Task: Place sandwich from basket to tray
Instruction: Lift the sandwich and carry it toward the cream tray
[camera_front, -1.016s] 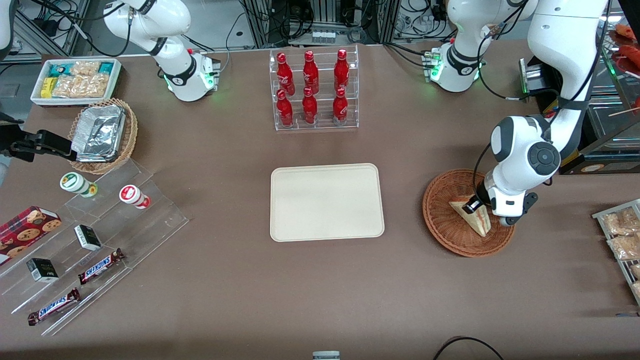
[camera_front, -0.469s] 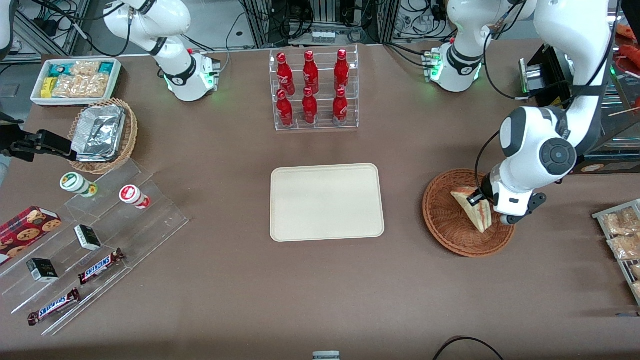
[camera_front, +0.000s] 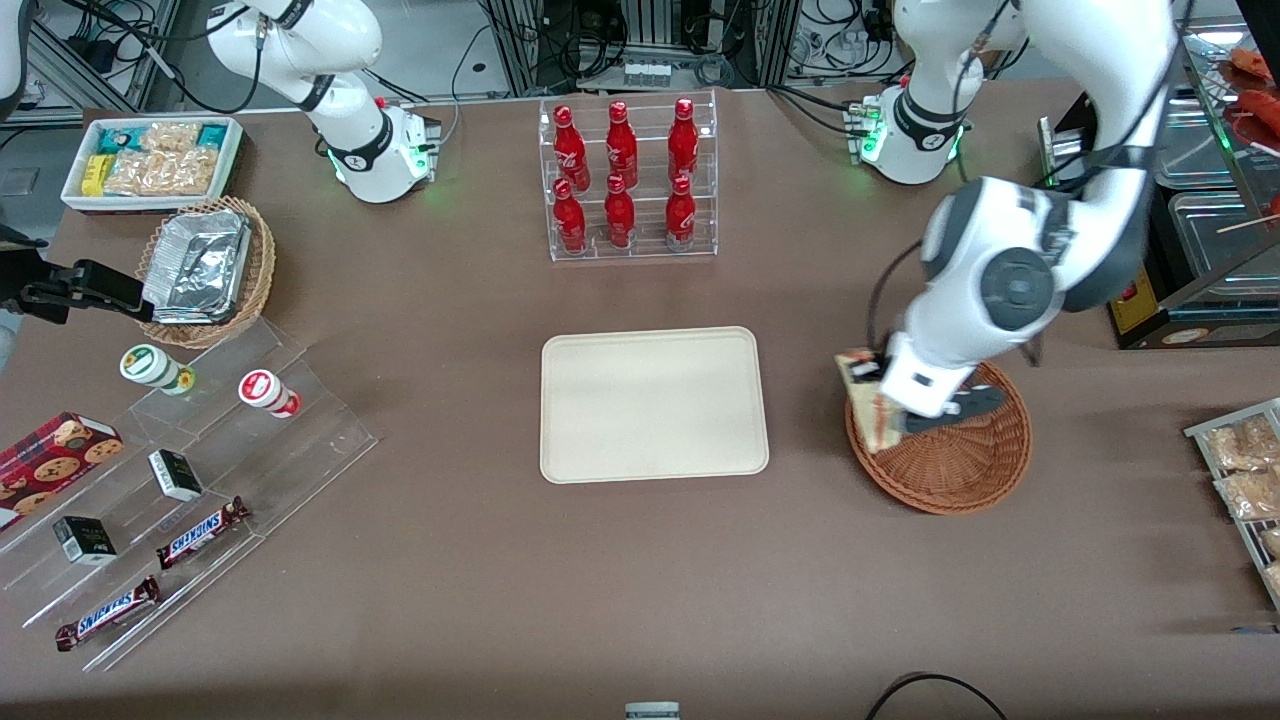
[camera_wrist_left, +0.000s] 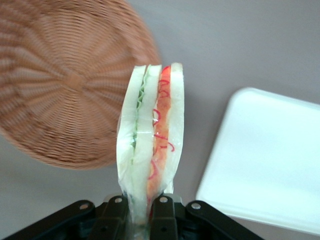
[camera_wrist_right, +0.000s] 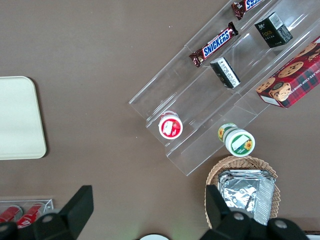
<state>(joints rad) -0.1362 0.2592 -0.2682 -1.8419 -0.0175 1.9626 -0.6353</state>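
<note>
My left gripper (camera_front: 872, 392) is shut on the sandwich (camera_front: 866, 412), a pale bread wedge with red, orange and green filling, and holds it in the air over the basket's rim on the tray's side. In the left wrist view the sandwich (camera_wrist_left: 151, 145) stands clamped between the black fingers (camera_wrist_left: 163, 212). The reddish-brown wicker basket (camera_front: 950, 468) lies toward the working arm's end of the table, with nothing else in it; it also shows in the left wrist view (camera_wrist_left: 65, 90). The cream tray (camera_front: 653, 404) lies bare at the table's middle, and in the left wrist view (camera_wrist_left: 270, 160).
A clear rack of red bottles (camera_front: 627, 180) stands farther from the front camera than the tray. A wire rack of snack packets (camera_front: 1245, 470) sits at the working arm's end. Stepped acrylic shelves with snacks (camera_front: 180, 490), a foil-filled tan basket (camera_front: 205, 270) and a white snack bin (camera_front: 150, 160) lie toward the parked arm's end.
My left gripper has lifted the sandwich out of the basket and carried it toward the tray, from the basket's middle to above its rim.
</note>
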